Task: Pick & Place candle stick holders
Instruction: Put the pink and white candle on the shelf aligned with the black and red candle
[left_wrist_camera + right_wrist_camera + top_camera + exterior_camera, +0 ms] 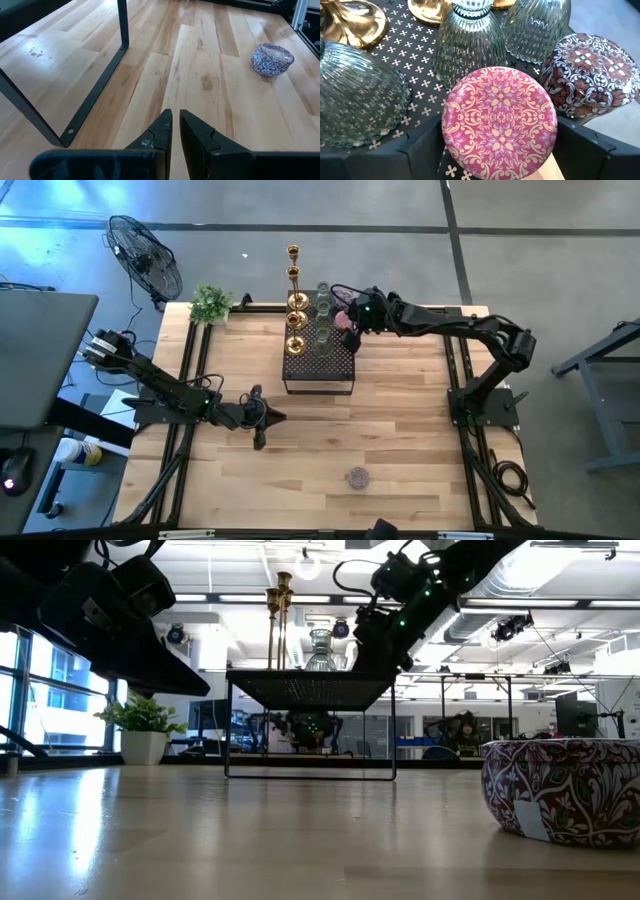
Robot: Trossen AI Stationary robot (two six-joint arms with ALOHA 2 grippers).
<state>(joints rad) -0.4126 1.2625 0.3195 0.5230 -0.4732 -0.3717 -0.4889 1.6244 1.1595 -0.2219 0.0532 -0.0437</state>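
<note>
The pink holder (499, 122), set down by the right gripper (500, 150) on the black box's (318, 365) right edge beside the purple holder (592, 75), was being released; the left gripper (175, 131), fingers nearly together, idled.

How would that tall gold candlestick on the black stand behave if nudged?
The tall gold candlestick would probably tip easily: its stem is slim and long above a small round base. It looks like stiff, shiny metal, so likely slippery, and ribbed glass holders crowd close by.
</note>
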